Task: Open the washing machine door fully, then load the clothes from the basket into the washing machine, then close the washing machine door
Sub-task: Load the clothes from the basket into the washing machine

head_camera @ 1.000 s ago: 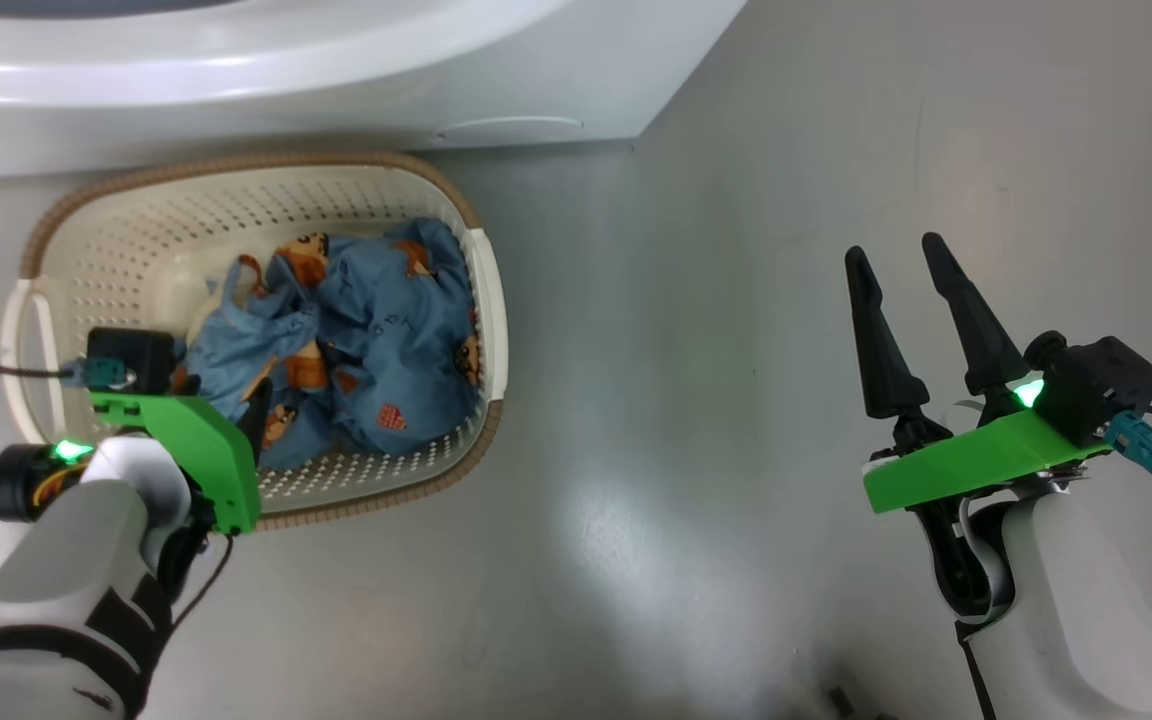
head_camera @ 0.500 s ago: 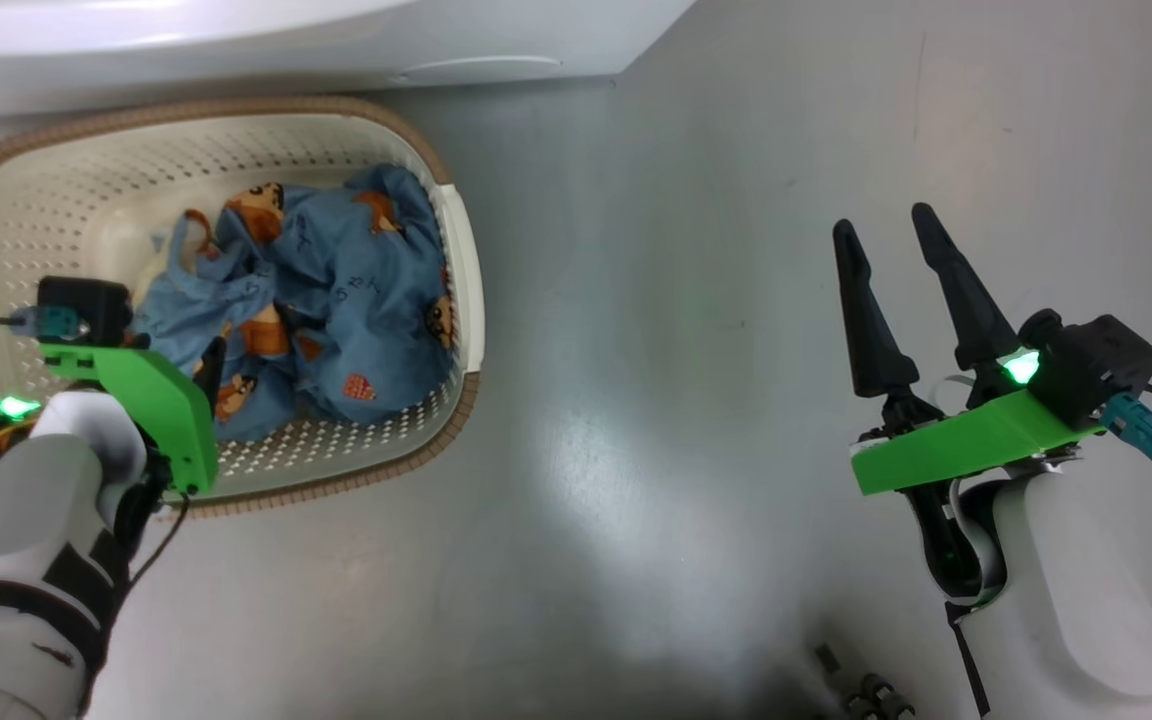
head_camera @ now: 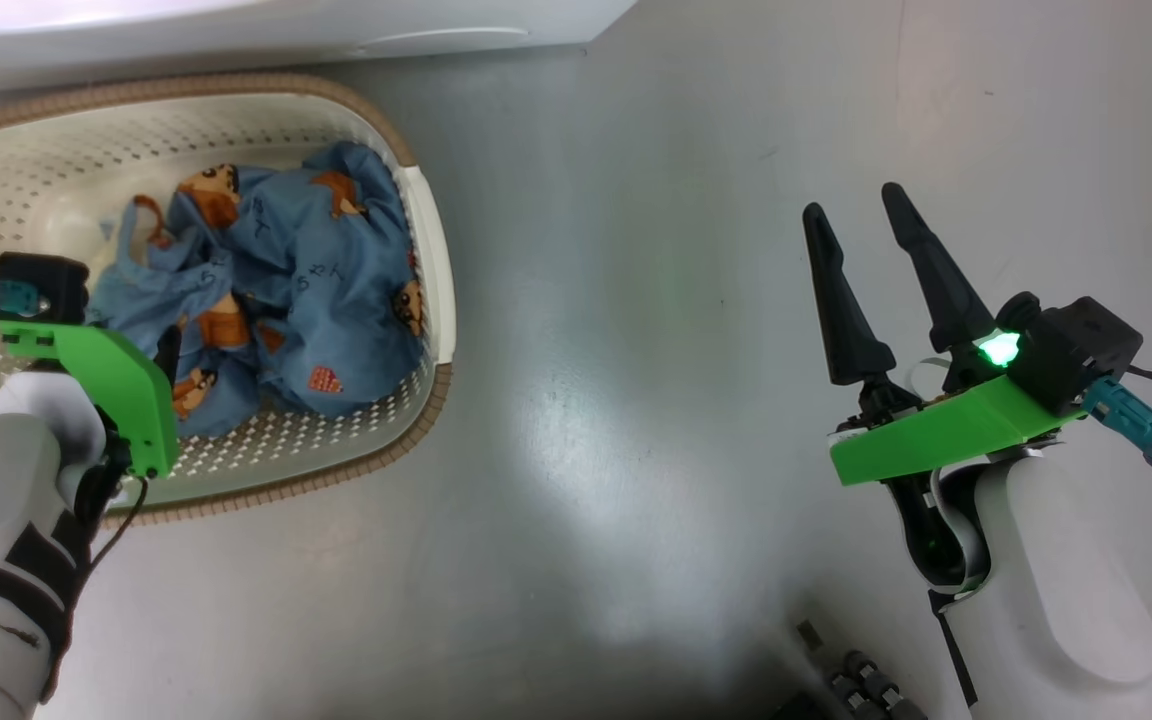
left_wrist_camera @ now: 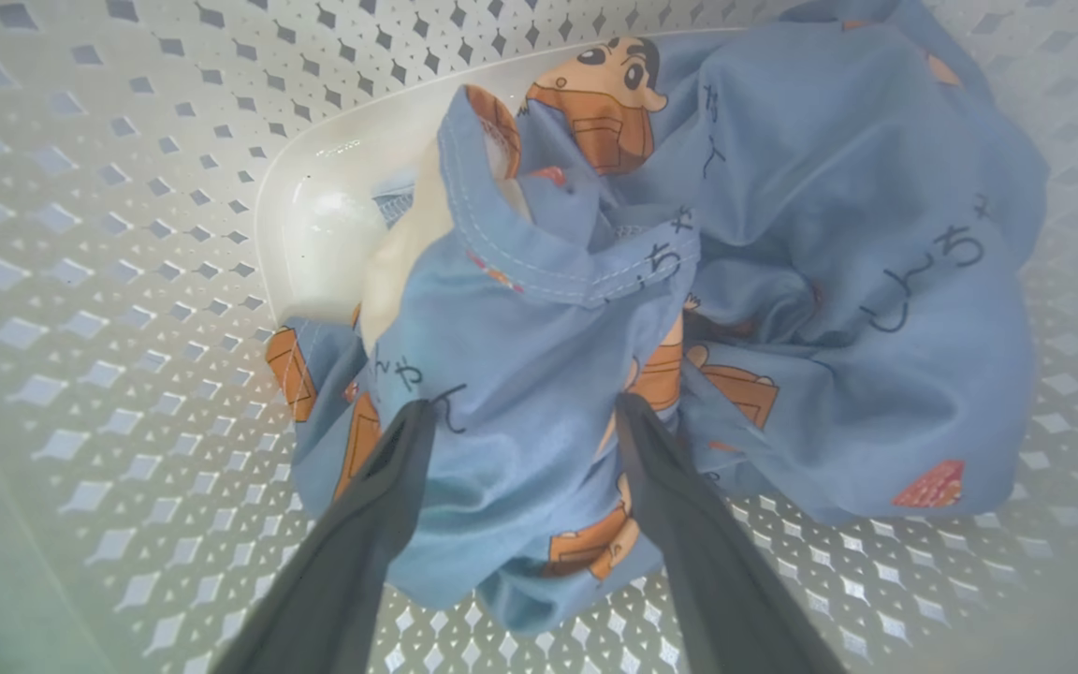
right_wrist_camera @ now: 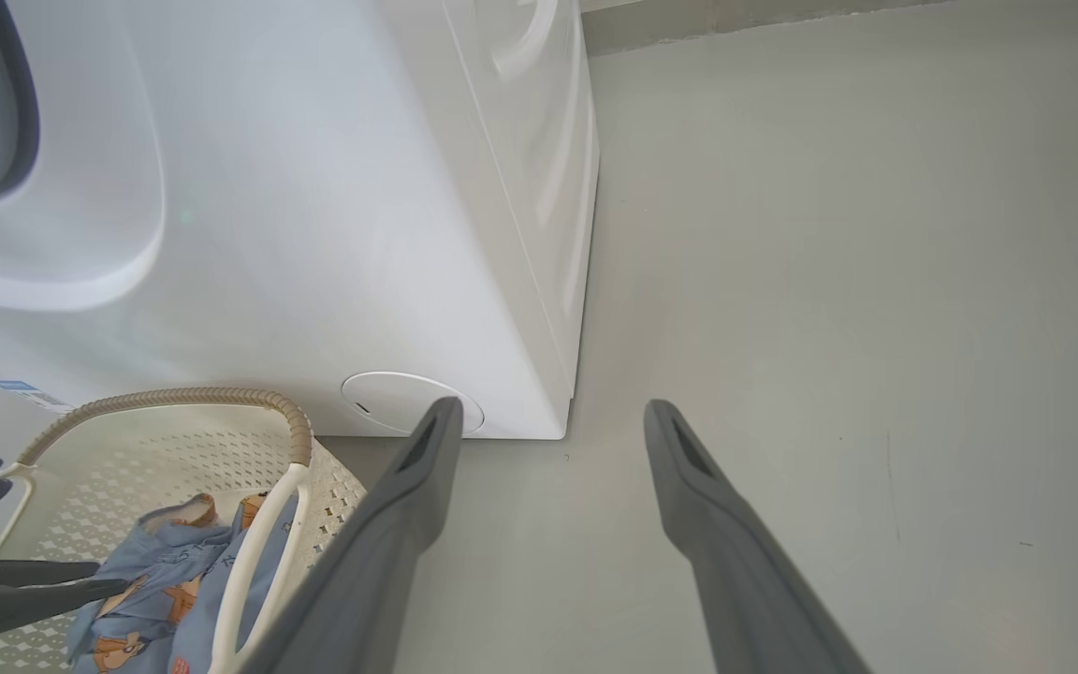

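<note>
**STATUS: LEFT GRIPPER IN BASKET AT GARMENT; RIGHT GRIPPER ABOVE FLOOR**

**1. Left gripper.** The left gripper [left_wrist_camera: 525, 407] stands inside the small cream perforated plastic basket [head_camera: 336, 472] with the brown braided rim. Its two long dark fingers are spread wide. A raised fold of the light blue fabric garment [left_wrist_camera: 829, 281], printed with orange and brown cartoon figures, lies between the tips. The jaws are not closed on the fold. It cannot be told whether the tips press into the cloth.

**2. Garment.** The garment lies crumpled in one heap on the basket bottom. In the head view the heap sits against the basket wall at the 3 o'clock side.

**3. Basket.** In the head view the basket is at 10 o'clock. Its far rim is just beside the base of the big white box-shaped washing machine [head_camera: 236, 30], which runs along the edge at 11 to 12 o'clock.

**4. Right gripper.** In the head view the right gripper [head_camera: 854, 200] is at 3 o'clock. It hangs above the glossy grey floor [head_camera: 636, 300], well apart from the basket. Its fingers are spread wide and hold nothing, and they point toward 12 o'clock.

**5. Right wrist view.** The lower front corner of the washing machine is just below the centre. A round white cover [right_wrist_camera: 408, 402] is set low in the front panel. The grey rubber gasket [right_wrist_camera: 15, 94] shows at 10 o'clock. A small blue label [right_wrist_camera: 10, 384] is at 9 o'clock.
</note>
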`<state>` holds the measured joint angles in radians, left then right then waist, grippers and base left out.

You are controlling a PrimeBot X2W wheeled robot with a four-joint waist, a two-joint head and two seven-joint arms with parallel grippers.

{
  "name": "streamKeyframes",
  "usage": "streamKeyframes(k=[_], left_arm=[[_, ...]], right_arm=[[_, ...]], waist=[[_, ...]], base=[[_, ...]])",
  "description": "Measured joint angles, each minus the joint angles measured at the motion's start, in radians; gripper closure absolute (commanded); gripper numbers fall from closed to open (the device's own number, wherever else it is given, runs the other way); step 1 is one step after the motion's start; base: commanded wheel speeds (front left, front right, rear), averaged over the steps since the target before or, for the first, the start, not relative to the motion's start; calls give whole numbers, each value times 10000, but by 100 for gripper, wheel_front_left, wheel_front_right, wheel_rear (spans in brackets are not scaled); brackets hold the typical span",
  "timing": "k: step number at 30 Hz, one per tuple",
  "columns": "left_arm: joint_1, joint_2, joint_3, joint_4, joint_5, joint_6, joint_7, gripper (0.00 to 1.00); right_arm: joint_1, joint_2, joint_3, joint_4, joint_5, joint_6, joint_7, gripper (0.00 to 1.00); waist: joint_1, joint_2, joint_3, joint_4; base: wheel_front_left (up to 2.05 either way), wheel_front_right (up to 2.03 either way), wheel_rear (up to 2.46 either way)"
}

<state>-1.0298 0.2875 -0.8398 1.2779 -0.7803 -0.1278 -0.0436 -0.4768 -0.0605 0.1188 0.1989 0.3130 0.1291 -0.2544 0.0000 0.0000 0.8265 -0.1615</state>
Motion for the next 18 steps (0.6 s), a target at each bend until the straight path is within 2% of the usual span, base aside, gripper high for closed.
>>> streamKeyframes(k=[12,14,16,17,18], left_arm=[[-61,224,-121,77,2,15,190,0],[-74,263,-142,84,2,15,215,53],[-126,278,-161,102,0,59,217,84],[-150,282,-165,102,0,59,219,95],[-151,282,-165,102,0,59,221,97]], right_arm=[[-6,4,286,-113,115,0,0,0],[-7,4,307,-130,146,0,-2,0],[-8,6,326,-142,148,0,0,0],[-8,6,334,-146,150,0,0,0],[-8,6,337,-151,151,0,-2,0]], waist=[[1,1,243,-249],[0,0,282,-293],[0,0,295,-333],[0,0,294,-352],[0,1,290,-366]], base=[[0,0,0],[0,0,0],[0,0,0],[0,0,0],[0,0,0]])
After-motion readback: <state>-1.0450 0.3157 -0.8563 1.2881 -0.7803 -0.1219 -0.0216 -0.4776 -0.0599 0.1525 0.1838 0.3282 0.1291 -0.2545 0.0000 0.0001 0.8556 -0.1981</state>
